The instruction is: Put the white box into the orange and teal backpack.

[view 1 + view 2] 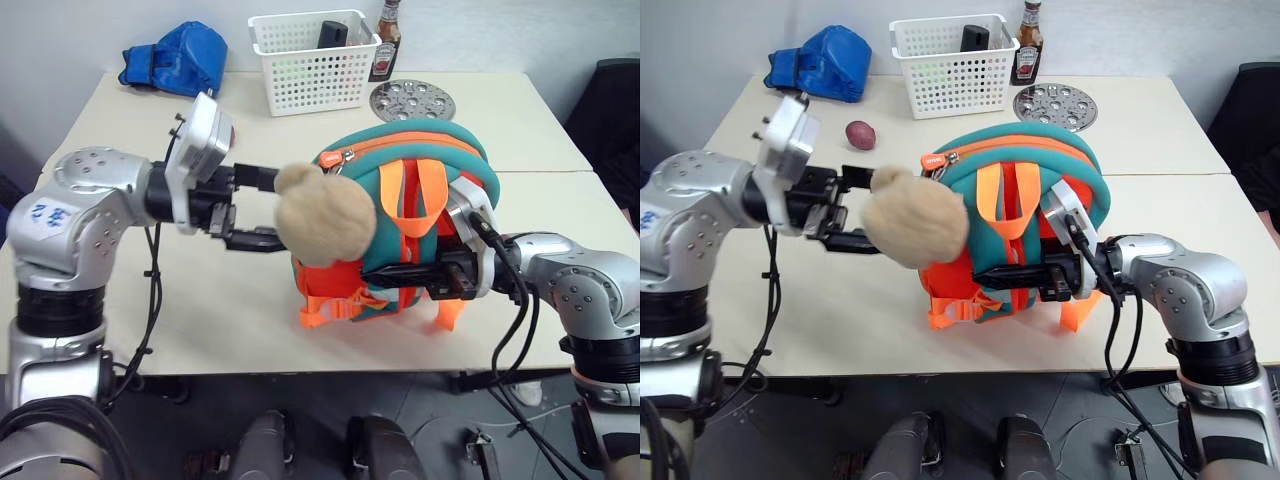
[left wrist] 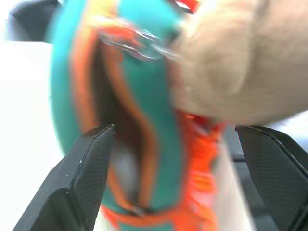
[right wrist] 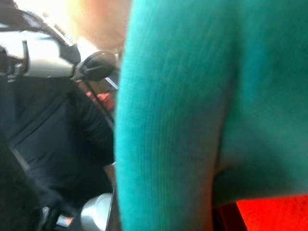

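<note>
The left gripper (image 1: pixel 255 208) gapes wide beside the plush toy (image 1: pixel 322 215), while the right gripper (image 1: pixel 400 273) pinches the backpack (image 1: pixel 440 160).

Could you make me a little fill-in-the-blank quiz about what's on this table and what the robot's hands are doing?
1. The beige plush toy hangs on the orange and teal ____.
2. The left gripper, beside the plush toy, has its fingers ____.
3. The white basket stands at the table's far edge, next to a ____ bottle.
4. The round perforated metal disc lies flat on the ____.

Missing words: backpack; open; sauce; table.
</note>
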Robot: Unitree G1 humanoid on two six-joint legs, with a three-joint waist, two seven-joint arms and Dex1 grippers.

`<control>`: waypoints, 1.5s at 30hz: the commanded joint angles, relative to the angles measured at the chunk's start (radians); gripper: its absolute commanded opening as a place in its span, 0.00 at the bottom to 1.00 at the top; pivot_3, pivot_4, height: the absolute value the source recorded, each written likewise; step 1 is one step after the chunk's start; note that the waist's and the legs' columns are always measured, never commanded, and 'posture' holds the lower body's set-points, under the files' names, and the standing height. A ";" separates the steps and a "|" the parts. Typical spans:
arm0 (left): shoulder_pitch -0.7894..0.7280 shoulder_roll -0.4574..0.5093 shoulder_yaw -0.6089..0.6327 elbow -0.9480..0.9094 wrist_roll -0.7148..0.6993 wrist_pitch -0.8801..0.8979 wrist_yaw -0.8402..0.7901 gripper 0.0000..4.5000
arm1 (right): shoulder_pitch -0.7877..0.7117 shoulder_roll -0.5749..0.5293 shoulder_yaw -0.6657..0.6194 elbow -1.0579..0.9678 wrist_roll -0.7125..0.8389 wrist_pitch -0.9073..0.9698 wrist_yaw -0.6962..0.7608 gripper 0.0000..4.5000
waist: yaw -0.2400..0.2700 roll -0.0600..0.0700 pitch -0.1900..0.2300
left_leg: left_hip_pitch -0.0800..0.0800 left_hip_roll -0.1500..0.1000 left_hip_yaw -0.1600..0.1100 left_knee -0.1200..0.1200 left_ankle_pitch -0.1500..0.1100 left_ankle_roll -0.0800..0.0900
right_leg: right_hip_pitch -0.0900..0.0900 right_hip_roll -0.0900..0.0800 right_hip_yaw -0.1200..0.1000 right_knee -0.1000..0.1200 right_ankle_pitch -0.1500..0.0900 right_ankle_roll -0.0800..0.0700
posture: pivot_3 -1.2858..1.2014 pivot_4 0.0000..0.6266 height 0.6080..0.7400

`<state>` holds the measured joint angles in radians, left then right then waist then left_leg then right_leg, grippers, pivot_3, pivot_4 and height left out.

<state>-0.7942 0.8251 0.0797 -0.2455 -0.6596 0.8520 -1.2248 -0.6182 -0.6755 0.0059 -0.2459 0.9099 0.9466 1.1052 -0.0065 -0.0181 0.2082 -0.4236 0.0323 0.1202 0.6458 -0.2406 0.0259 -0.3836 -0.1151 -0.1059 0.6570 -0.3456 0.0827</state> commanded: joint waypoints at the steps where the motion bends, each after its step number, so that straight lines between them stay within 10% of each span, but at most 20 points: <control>1: 0.026 0.083 0.119 -0.086 -0.094 0.050 -0.002 0.94 | -0.023 0.018 0.000 -0.013 -0.009 -0.017 -0.020 0.00 | -0.001 0.000 0.000 | 0.000 0.000 0.000 0.000 0.000 0.000 | 0.000 0.000 0.000 0.000 0.000 0.000 | 0.52 0.24 1.00; 8: 0.077 0.147 0.261 -0.209 -0.189 0.104 0.146 0.94 | -0.020 0.032 0.003 -0.014 -0.017 -0.019 -0.031 0.00 | 0.000 0.000 0.000 | 0.000 0.000 0.000 0.000 0.000 -0.001 | 0.000 0.000 0.000 0.000 0.000 0.000 | 0.52 0.24 1.00; 28: 0.031 -0.001 -0.041 -0.232 -0.101 -0.027 0.297 0.94 | -0.048 0.048 0.009 0.008 -0.014 -0.006 -0.037 0.00 | 0.004 0.000 0.000 | 0.001 0.000 0.000 0.000 -0.001 -0.001 | 0.001 0.001 0.001 0.000 0.000 0.000 | 0.52 0.24 1.00; 40: 0.032 0.023 -0.016 -0.147 -0.092 -0.055 0.238 0.26 | -0.019 0.034 -0.015 -0.006 -0.007 -0.003 -0.062 0.00 | 0.003 0.000 0.000 | 0.001 0.000 0.000 0.000 -0.001 -0.001 | 0.001 0.001 0.001 0.000 0.000 0.000 | 0.52 0.24 1.00; 45: 0.016 0.080 0.019 -0.051 -0.088 -0.061 0.190 0.23 | -0.013 0.013 -0.032 0.000 -0.002 -0.004 -0.048 0.00 | 0.003 0.000 0.000 | 0.001 0.000 0.000 -0.001 -0.001 -0.001 | 0.000 0.001 0.001 0.000 0.000 0.000 | 0.52 0.24 1.00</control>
<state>-0.7615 0.8726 0.0413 -0.3404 -0.7572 0.7987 -1.0144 -0.6394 -0.6382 0.0219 -0.2246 0.8864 0.9417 1.0460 -0.0039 -0.0183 0.2082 -0.4225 0.0321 0.1202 0.6453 -0.2415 0.0247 -0.3832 -0.1142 -0.1050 0.6568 -0.3457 0.0825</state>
